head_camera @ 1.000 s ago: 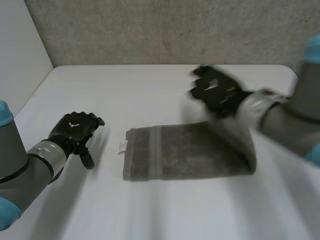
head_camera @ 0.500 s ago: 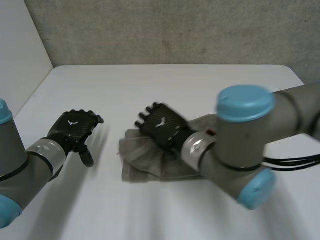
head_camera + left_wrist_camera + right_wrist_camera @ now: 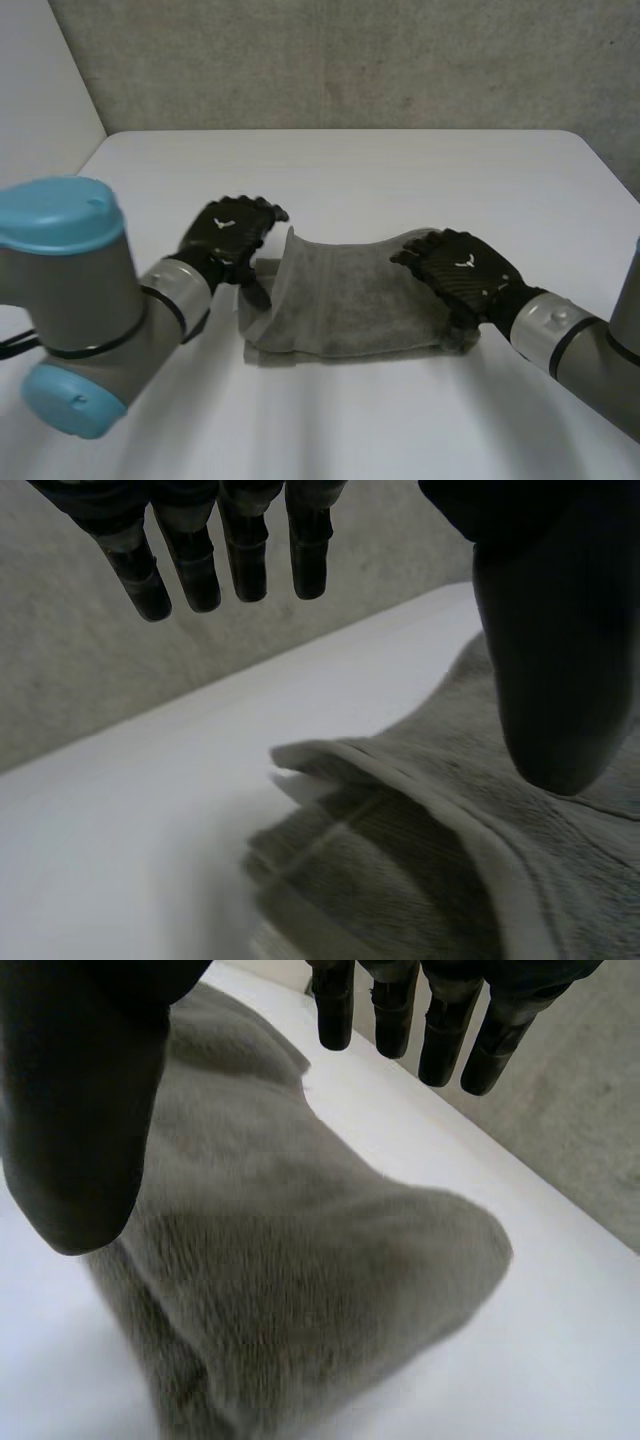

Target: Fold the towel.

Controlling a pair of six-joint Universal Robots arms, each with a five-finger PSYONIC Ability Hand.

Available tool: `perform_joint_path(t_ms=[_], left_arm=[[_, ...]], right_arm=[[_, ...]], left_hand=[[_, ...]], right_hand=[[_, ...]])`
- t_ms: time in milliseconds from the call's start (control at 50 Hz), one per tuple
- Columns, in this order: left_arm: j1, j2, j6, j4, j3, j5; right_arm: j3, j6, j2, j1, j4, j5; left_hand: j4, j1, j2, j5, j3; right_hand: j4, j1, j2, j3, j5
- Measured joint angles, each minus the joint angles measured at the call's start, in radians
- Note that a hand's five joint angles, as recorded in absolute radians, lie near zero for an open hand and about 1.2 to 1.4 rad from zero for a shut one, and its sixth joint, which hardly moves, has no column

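Observation:
A grey towel [image 3: 350, 300] lies folded over in the middle of the white table [image 3: 350, 170], its upper layer loose and standing up at the left edge. My left hand [image 3: 228, 232] is beside that left edge, open, thumb pointing down next to the raised fold. In the left wrist view the towel's raised hem [image 3: 430, 820] lies under the thumb [image 3: 555, 660], with the fingers straight and holding nothing. My right hand [image 3: 462, 272] hovers over the towel's right folded end, open. In the right wrist view the bulging fold [image 3: 300, 1280] sits below the straight fingers and thumb [image 3: 80, 1090].
A rough grey wall [image 3: 350, 60] closes off the table's far side. A pale side wall [image 3: 40, 100] stands at the left. Bare table surface stretches behind and in front of the towel.
My right hand swept the towel's right end over to the left, let go and drew back to the right end. My left hand moved right, up to the towel's left edge.

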Motion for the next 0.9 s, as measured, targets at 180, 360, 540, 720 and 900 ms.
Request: perform_joint_path(t_ms=[180,360,540,720,900], left_arm=[[-0.053,-0.111,-0.019,-0.003,0.0,-0.037],[-0.069,-0.13,-0.017,0.002,-0.051,-0.039],[-0.033,-0.106,-0.012,0.003,-0.12,-0.053],[0.009,-0.048,-0.005,0.002,-0.202,-0.073],[0.023,0.008,-0.003,0.002,-0.258,-0.073]], right_arm=[[0.09,-0.009,-0.003,-0.127,-0.075,-0.067],[0.128,0.01,0.012,-0.18,-0.111,-0.105],[0.136,0.076,0.046,-0.179,-0.131,-0.114],[0.156,0.092,0.052,-0.179,-0.137,-0.113],[0.173,0.085,0.05,-0.18,-0.15,-0.116]], left_hand=[[0.0,0.008,0.019,0.022,0.0],[0.0,0.008,0.019,0.022,0.0],[0.0,0.008,0.019,0.022,0.0],[0.0,0.008,0.019,0.022,0.0],[0.0,0.008,0.019,0.021,0.0]], right_hand=[[0.0,0.124,0.096,0.0,0.137],[0.0,0.228,0.221,0.0,0.256],[0.0,0.353,0.325,0.0,0.357],[0.0,0.359,0.325,0.0,0.364],[0.0,0.647,0.619,0.0,0.638]])
